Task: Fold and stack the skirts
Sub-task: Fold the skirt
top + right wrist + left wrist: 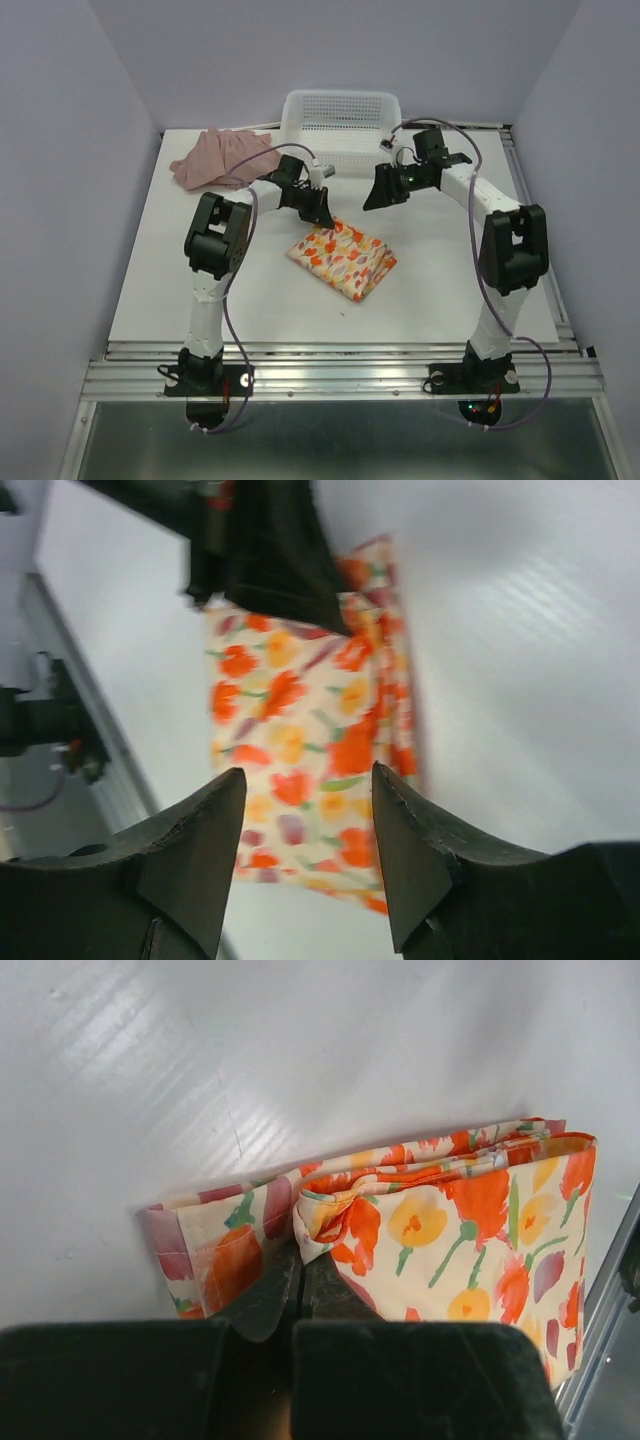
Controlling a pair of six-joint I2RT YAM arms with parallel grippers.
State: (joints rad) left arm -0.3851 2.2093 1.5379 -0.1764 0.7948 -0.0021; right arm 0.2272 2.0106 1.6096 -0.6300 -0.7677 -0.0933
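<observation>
Left hand clenched on edge of printed skirt; right hand released, empty, hovering above skirt, apart.

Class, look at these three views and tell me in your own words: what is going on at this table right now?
Two robot arms are folding skirts. The printed skirt lies folded in the middle of the table. The left claw is shut on a fold at its edge, while the right claw hangs open above it, holding nothing. The pink skirt lies crumpled at the far left, beside the white basket, not yet folded or stacked.
</observation>
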